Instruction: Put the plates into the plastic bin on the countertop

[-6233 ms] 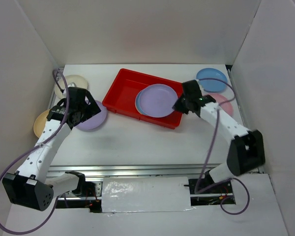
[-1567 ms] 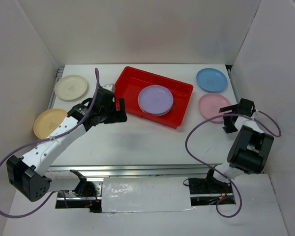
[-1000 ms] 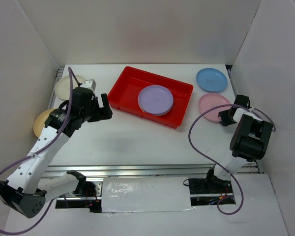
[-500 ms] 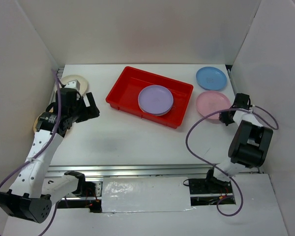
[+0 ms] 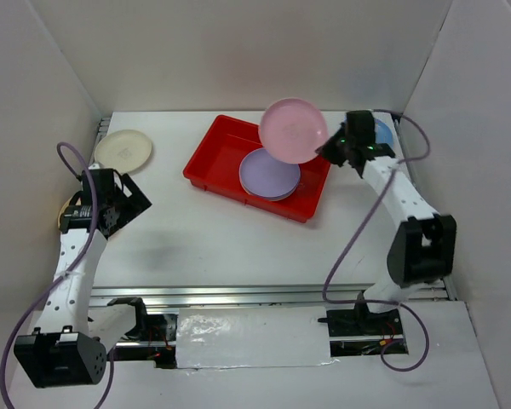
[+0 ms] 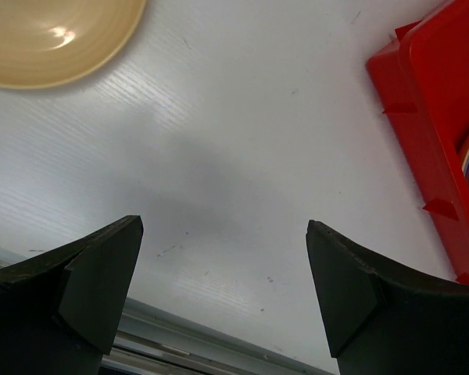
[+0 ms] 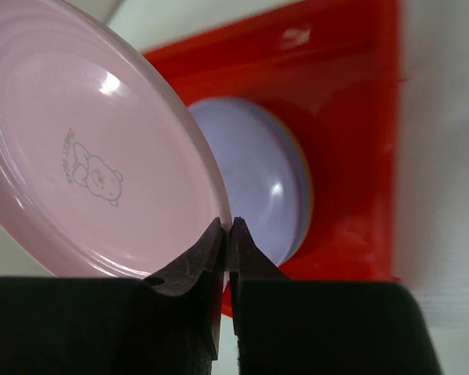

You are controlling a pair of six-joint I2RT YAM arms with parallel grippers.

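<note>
Hanging tilted over the red bin (image 5: 217,153), a pink plate (image 5: 293,129) is pinched by its rim in the closed right claw (image 7: 225,230). A purple-topped stack (image 5: 269,173) is already inside. The left claw (image 6: 223,226) is spread wide (nothing held). Cream (image 5: 123,150) and yellow (image 6: 55,31) plates are left on the white desk (image 5: 238,239), which is walled in white.

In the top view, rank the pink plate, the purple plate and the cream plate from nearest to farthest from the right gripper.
1. pink plate: clamped at its rim in the right gripper, above the red bin.
2. purple plate: lying in the red bin, under the pink plate.
3. cream plate: far left on the countertop.
</note>
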